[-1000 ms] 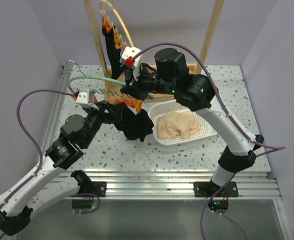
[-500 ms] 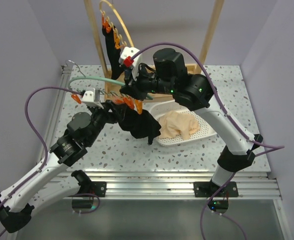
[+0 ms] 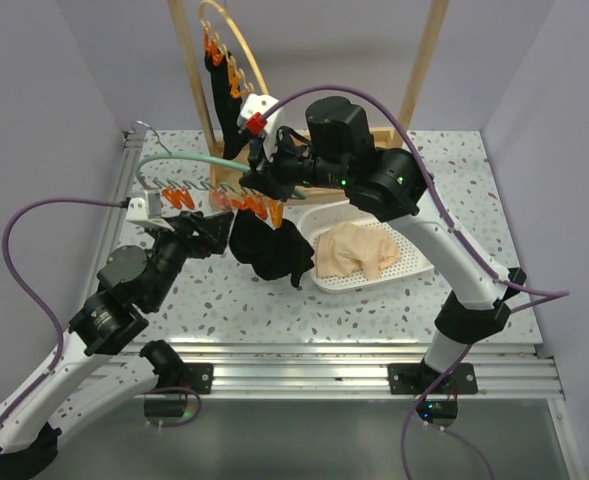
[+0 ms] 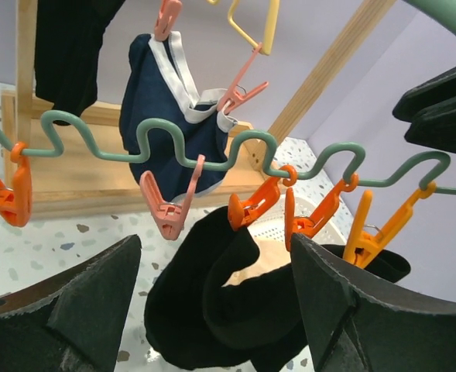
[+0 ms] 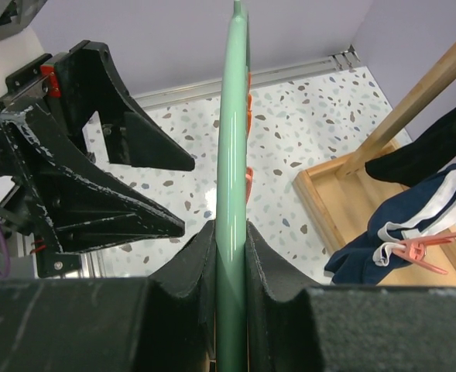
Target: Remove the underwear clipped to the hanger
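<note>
A green wavy hanger (image 3: pixel 174 158) is held level above the table. My right gripper (image 3: pixel 257 172) is shut on its bar (image 5: pixel 231 116). A black underwear (image 3: pixel 269 250) hangs from it by orange pegs (image 4: pixel 251 208); it fills the lower middle of the left wrist view (image 4: pixel 212 318). My left gripper (image 3: pixel 212 232) is open and empty, just left of that cloth and apart from it. A navy underwear with white trim (image 4: pixel 166 108) hangs behind on pink pegs. A beige underwear (image 3: pixel 359 250) lies in a white basket (image 3: pixel 414 270).
A wooden rack (image 3: pixel 189 70) stands at the back, its base (image 4: pixel 73 186) on the speckled table. A yellow ring hanger (image 3: pixel 236 50) on it carries a long black garment (image 3: pixel 219 95). Empty orange and pink pegs (image 3: pixel 179 198) hang along the green hanger.
My left gripper was pulling the black underwear out to the right; it has let go and drawn back to the left. The cloth has swung back under its pegs. The right arm held still.
</note>
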### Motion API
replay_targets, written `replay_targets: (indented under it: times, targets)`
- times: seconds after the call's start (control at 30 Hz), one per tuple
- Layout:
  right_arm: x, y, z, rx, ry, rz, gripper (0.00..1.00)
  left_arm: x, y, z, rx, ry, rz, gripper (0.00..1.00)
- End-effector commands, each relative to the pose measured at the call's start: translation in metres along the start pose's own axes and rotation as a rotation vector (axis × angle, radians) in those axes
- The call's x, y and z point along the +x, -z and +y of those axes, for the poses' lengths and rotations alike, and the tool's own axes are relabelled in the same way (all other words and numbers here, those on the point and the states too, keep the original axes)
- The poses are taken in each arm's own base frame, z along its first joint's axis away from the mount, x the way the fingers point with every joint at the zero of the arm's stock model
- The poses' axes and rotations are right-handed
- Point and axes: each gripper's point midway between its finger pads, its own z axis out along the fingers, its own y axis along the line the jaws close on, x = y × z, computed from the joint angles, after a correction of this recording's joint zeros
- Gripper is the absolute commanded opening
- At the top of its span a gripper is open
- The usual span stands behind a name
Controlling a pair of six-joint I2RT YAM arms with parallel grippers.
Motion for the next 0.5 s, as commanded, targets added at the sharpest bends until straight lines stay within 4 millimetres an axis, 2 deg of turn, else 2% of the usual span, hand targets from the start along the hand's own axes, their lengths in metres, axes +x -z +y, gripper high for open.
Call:
replay_targets:
  times: [0.0,0.3,0.47]
  targets:
    - [-0.041,0.007,-0.008,0.032,0.02,-0.14,0.0,0.01,0.002,-0.007,0.04,0.028,0.048,0.81]
    - [-0.041,0.006,-0.007,0.025,0.01,-0.139,0.0,0.026,-0.018,-0.032,0.13,0.048,0.104,0.74]
    - [-0.043,0.011,-0.008,0.028,0.011,-0.147,0.0,0.025,-0.027,-0.026,0.083,0.029,0.091,0.7]
